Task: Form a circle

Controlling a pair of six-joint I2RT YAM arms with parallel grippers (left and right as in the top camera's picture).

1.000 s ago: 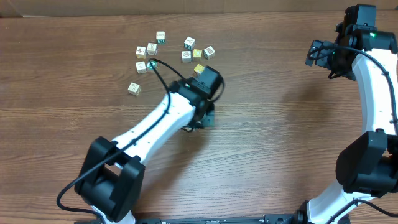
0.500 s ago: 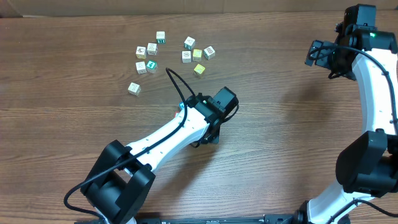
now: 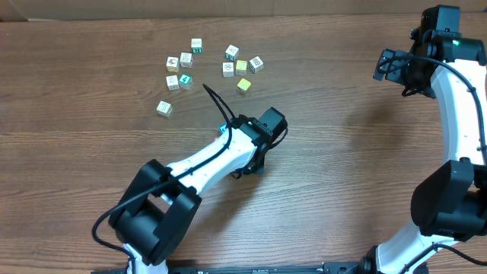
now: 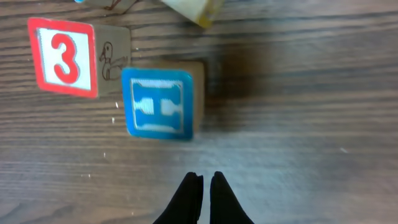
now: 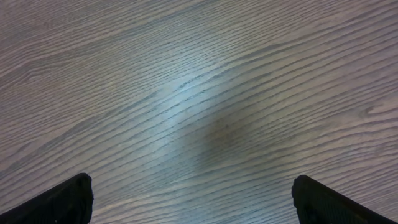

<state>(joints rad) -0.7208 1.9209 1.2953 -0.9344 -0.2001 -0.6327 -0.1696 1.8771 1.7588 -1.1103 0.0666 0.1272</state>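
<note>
In the left wrist view a red-bordered cube (image 4: 64, 57) printed with a 3 lies flat on the wood. A bright blue cube (image 4: 157, 102) touches its right side, set a little nearer to me. A pale cube's corner (image 4: 193, 9) shows at the top edge. My left gripper (image 4: 204, 180) is shut and empty, just short of the blue cube and not touching it. Whether these cubes close into the circle I cannot tell. From overhead they are hidden under my left arm (image 3: 228, 148). My right gripper (image 5: 196, 202) is open over bare wood.
Several loose cubes lie scattered at the table's far left, among them a yellow one (image 3: 243, 84), a teal-green one (image 3: 186, 78) and a cream one (image 3: 163, 108). My right arm (image 3: 449, 84) stands along the right edge.
My left arm has swung down and to the right, away from the scattered cubes, then nearly stopped. The right arm has not moved.
</note>
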